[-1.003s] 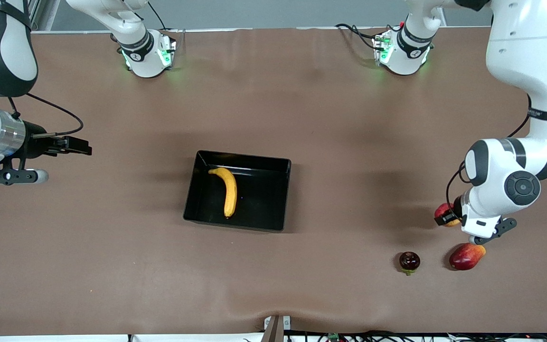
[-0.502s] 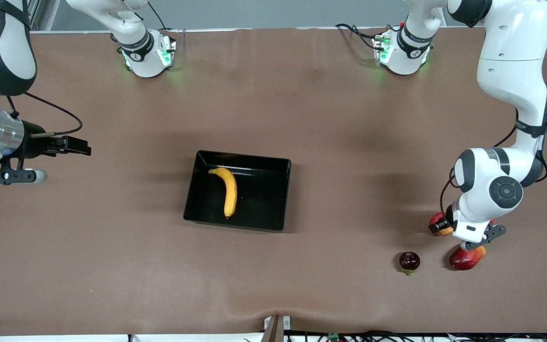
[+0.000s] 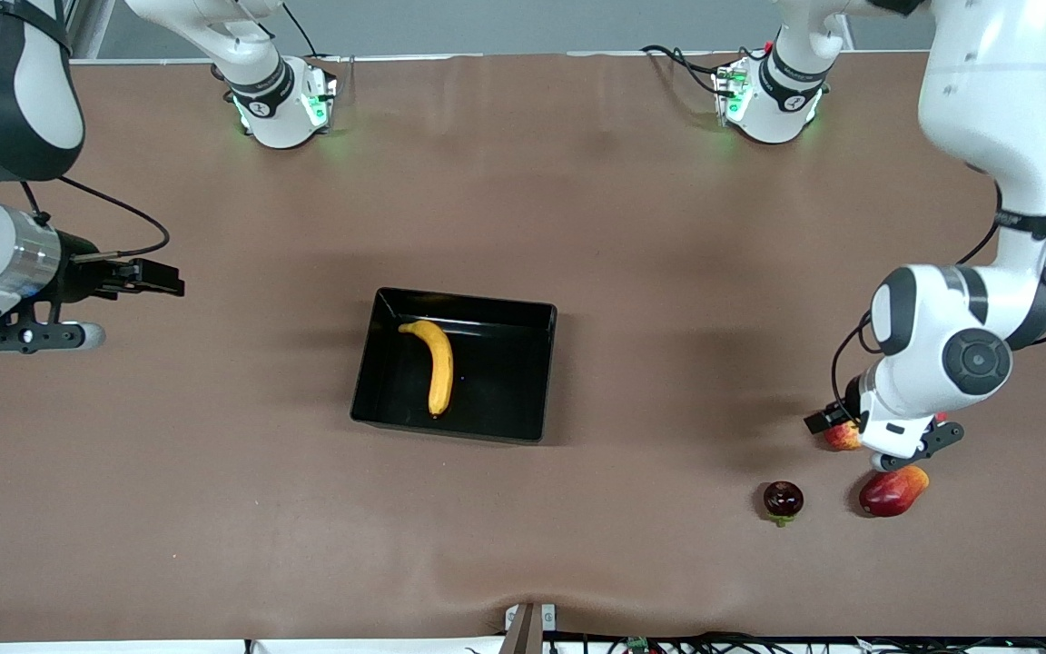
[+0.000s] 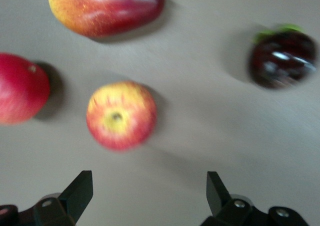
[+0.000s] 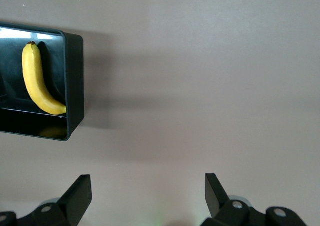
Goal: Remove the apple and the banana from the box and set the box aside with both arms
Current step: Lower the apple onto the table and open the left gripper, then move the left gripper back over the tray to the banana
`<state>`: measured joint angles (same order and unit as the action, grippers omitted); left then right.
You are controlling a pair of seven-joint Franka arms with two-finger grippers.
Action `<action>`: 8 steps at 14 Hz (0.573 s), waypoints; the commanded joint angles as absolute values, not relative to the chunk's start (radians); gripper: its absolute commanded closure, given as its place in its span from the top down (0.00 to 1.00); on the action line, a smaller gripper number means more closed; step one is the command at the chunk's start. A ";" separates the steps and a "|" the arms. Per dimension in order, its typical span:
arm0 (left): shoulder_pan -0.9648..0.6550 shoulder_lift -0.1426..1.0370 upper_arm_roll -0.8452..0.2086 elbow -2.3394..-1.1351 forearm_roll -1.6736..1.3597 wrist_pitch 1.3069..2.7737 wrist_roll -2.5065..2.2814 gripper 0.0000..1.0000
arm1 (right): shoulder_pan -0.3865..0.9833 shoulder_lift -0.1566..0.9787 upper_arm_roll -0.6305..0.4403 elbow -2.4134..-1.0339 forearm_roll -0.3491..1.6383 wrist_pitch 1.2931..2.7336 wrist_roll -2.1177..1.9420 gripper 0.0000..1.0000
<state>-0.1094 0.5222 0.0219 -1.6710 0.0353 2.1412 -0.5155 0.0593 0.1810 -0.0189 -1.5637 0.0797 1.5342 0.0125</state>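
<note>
Yellow banana (image 3: 437, 365) x1, apple (image 4: 121, 115) x1

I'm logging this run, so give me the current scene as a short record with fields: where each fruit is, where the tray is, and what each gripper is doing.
banana: lying in the black tray, mid-table
apple: on the table at the left arm's end, not gripped
left gripper: open, over the apple
right gripper: open, waiting over bare table at the right arm's end
mango: on the table, nearer the front camera than the apple
pomegranate: beside the mango
done: apple only
</note>
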 commanded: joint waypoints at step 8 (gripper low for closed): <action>-0.305 0.550 -0.256 -1.427 0.023 2.013 -1.078 1.00 | 0.060 0.199 -0.017 -1.542 0.091 1.529 0.028 1.00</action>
<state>-0.2217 0.4576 -0.2628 -1.5490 0.0302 2.0414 -0.9819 0.0611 0.1885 -0.0191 -1.5627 0.0801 1.5377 0.0132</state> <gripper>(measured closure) 0.000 0.000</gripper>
